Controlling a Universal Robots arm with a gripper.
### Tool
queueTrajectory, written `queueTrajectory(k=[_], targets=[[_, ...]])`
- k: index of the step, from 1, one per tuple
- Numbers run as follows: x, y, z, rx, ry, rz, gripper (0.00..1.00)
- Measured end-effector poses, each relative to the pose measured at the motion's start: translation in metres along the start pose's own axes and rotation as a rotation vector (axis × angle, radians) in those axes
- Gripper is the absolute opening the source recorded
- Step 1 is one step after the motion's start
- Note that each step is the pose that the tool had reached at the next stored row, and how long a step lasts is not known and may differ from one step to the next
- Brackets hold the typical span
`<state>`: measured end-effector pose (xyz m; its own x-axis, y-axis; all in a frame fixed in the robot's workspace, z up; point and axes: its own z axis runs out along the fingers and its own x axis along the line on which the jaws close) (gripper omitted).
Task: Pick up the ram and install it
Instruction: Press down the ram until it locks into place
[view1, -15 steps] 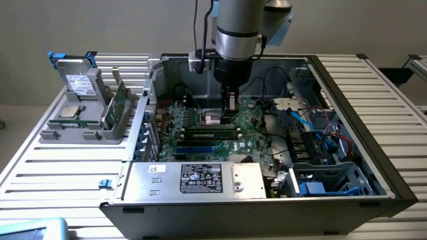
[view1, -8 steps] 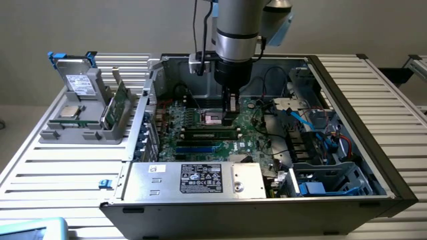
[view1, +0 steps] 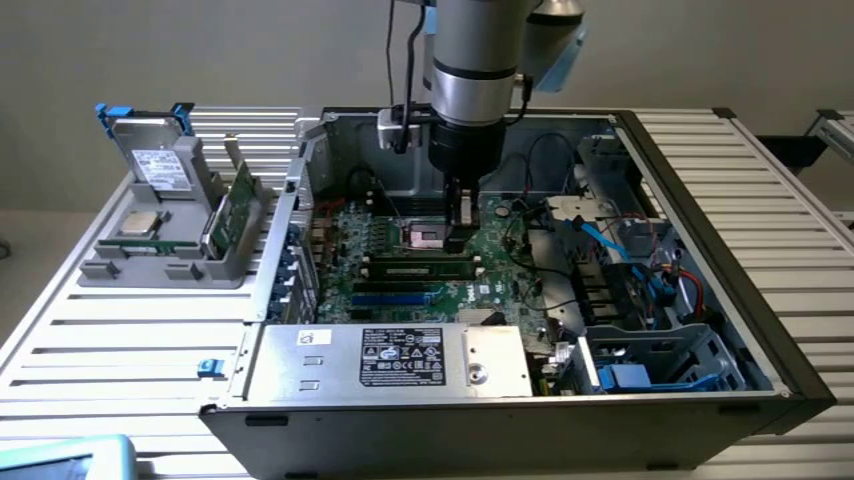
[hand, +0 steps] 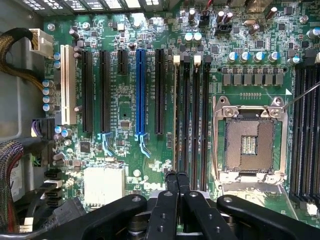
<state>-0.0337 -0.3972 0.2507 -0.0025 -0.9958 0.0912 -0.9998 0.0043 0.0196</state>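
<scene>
**Gripper clenched above the memory slots, ram seated on the board**

From my remote seat I see the arm reaching down into the open computer case (view1: 694, 330), the gripper (view1: 462, 222) hovering over the motherboard (view1: 400, 290) just beside the CPU socket (view1: 430, 238). In the wrist view the gripper (hand: 177, 181) has its two fingers pressed together with nothing between them, their tips over the near end of the black memory slots (hand: 192, 115). The ram (view1: 424, 266) lies in a slot on the board, a long green stick just in front of the gripper in the exterior view. Off to the exterior view's left, a grey parts holder (view1: 167, 235) stands on the slatted table (view1: 120, 340), carrying a broader green card (view1: 240, 205) upright
</scene>
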Motion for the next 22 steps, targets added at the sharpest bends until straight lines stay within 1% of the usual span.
queueTrajectory(k=[2,5,6,8,10,12,17,22], targets=[[0.002,0.0,0.0014,0.0008,-0.0002,0.0,0.11],[0.002,-0.0001,0.0057,0.0059,-0.0001,0.001,0.11],[0.002,-0.0002,0.0073,0.0067,0.0,0.001,0.11],[0.001,-0.0002,0.0101,0.0071,-0.0002,0.001,0.11],[-0.001,-0.0002,0.011,0.0072,-0.0003,0.001,0.11],[-0.002,-0.0002,0.0116,0.0085,-0.0003,0.001,0.11],[-0.002,-0.0003,0.0144,0.0172,-0.0003,0.002,0.11],[-0.002,-0.0003,0.0175,0.0226,-0.0002,0.002,0.11]])
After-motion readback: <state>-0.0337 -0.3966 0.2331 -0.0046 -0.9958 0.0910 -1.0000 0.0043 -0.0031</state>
